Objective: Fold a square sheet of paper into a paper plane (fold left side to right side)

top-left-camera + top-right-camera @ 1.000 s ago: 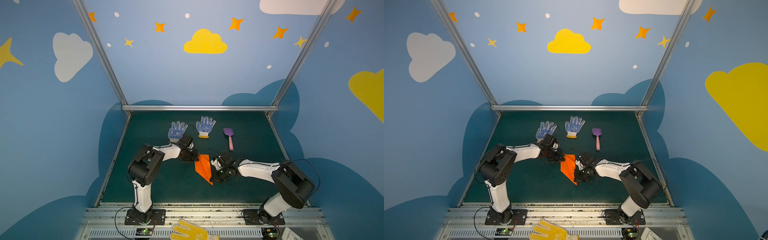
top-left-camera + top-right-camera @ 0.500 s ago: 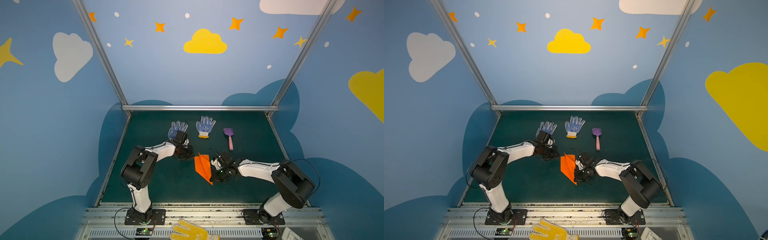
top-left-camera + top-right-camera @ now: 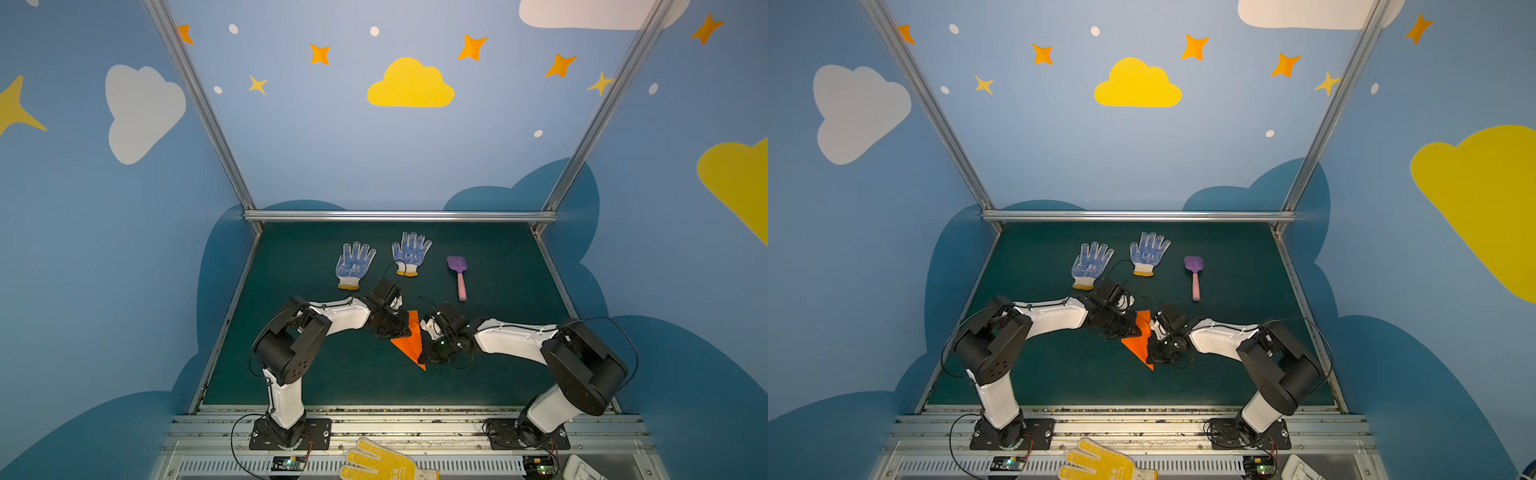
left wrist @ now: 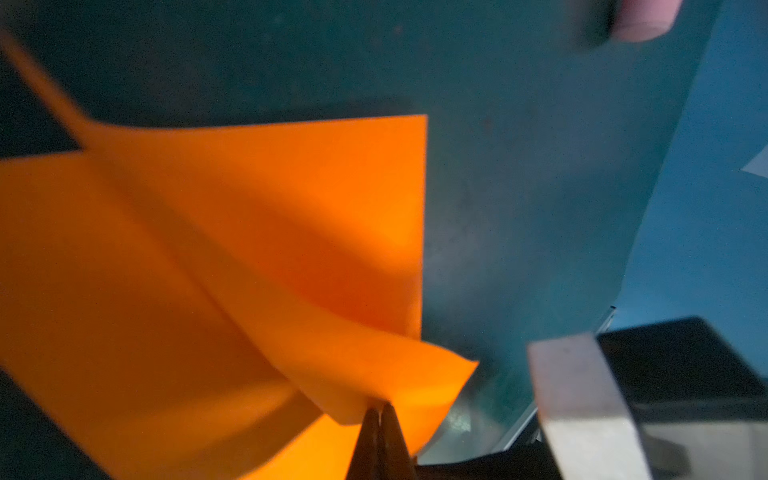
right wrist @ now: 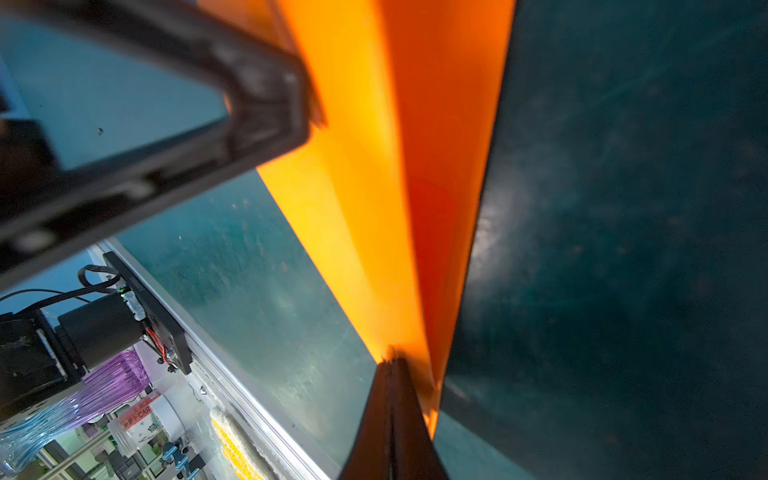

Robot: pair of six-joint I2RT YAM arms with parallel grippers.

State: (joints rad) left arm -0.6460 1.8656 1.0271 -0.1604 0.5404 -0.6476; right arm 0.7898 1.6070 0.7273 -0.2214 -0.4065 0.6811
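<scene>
1. Centre of the green mat [image 3: 332, 374], and there lies the orange paper plane [image 3: 409, 343]. In both top views it is a narrow dart, nose aimed at about 5 o'clock, wide tail up at 12.
2. The left gripper [image 3: 404, 332] comes in on the plane's 9 o'clock side. Its wrist camera shows the tips pressed together on a curled flap of the paper, which lifts clear of the layer beneath.
3. The right gripper [image 3: 424, 356] sits at the plane's 3 o'clock edge, down toward the nose. From its wrist camera the tips are closed tight with the orange fold pinched between them, and the layers fan apart away from the grip.
4. One blue-dotted glove [image 3: 354, 266] lies at 11 o'clock from the plane and a second blue-dotted glove [image 3: 410, 253] at 12. A purple-and-pink toy shovel [image 3: 458, 274] lies at 1 o'clock. All three are well apart from the paper.
5. Down at 6 o'clock, off the mat on the front rail, rests a yellow dotted glove [image 3: 382, 463].
</scene>
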